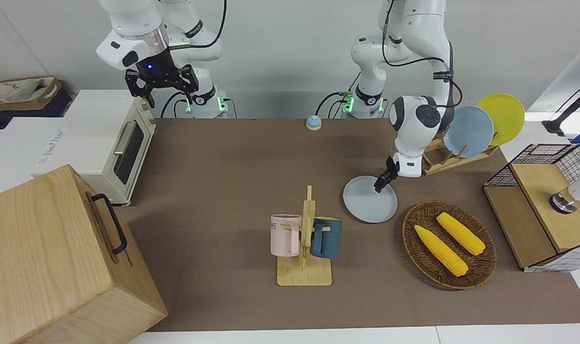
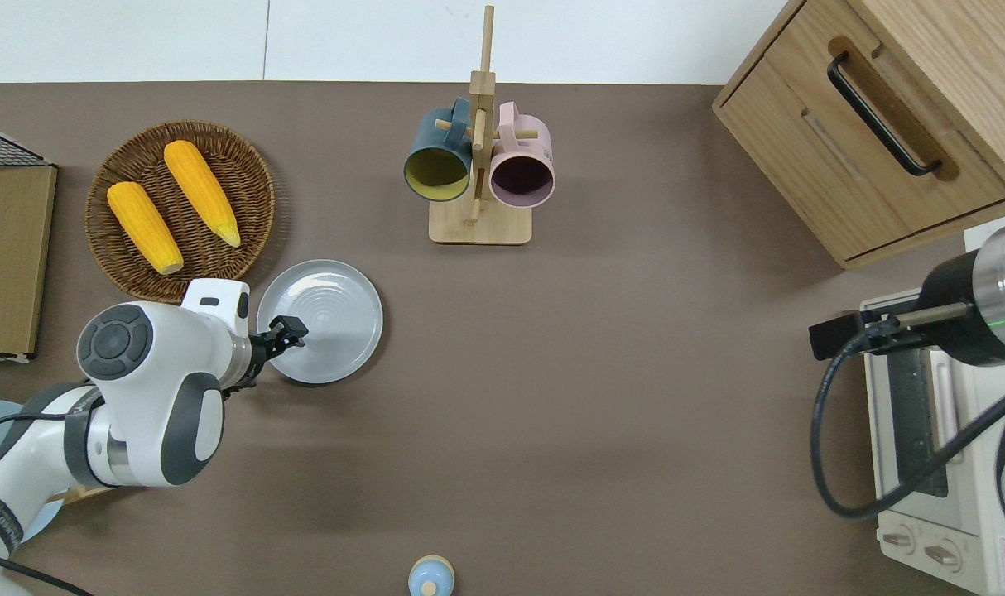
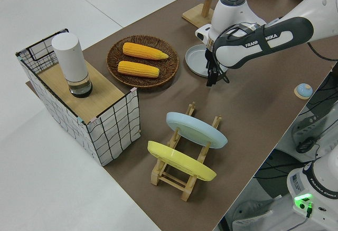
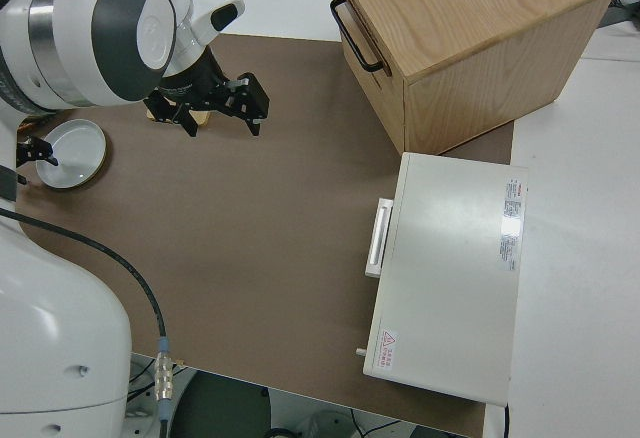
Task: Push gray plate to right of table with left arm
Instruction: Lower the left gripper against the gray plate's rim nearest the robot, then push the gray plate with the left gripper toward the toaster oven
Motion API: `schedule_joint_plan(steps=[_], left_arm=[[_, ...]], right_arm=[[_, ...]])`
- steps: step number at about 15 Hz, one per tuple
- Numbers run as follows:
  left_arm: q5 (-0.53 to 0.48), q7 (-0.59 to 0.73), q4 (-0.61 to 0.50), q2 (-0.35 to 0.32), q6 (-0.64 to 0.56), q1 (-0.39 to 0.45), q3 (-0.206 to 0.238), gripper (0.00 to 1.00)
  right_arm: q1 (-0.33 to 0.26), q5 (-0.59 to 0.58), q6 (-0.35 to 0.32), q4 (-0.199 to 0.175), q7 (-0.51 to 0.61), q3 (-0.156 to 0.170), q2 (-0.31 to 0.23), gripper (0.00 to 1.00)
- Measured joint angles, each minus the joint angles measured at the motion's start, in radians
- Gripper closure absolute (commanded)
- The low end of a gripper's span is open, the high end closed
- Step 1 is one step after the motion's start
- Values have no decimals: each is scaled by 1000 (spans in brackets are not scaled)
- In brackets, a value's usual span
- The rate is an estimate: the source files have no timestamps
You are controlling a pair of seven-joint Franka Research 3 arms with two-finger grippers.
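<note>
Now my left gripper (image 2: 288,329) sits low over the gray plate (image 2: 330,319), at the rim nearest the left arm's end of the table (image 2: 602,397); I judge that spot suits a shove toward the right arm's end. My fingers are spread open; I cannot tell whether they touch the plate yet. The plate lies flat on the table, just beside the basket (image 2: 180,207) with its two corn cobs, and nearer to the robots than the mug rack (image 2: 478,223). The open brown stretch toward the toaster oven (image 1: 106,143) looks like the lane for the slide, passing nearer to the robots than the rack, so the mugs should be spared. My wrist tilts down, which should keep the push low. My right gripper (image 1: 162,82) is parked, fingers spread wide.
</note>
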Motion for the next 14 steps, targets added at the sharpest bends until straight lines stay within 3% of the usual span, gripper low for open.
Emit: schedule_joint_plan(steps=[3, 10, 14], left_arm=[[0, 0, 0, 8, 5, -4, -1, 142], [1, 0, 2, 1, 9, -4, -1, 999], [1, 0, 1, -4, 15, -7, 1, 1000]], right_arm=[[0, 0, 0, 0, 0, 0, 0, 17], [0, 0, 0, 0, 0, 0, 0, 17], [0, 0, 0, 0, 0, 0, 0, 17]])
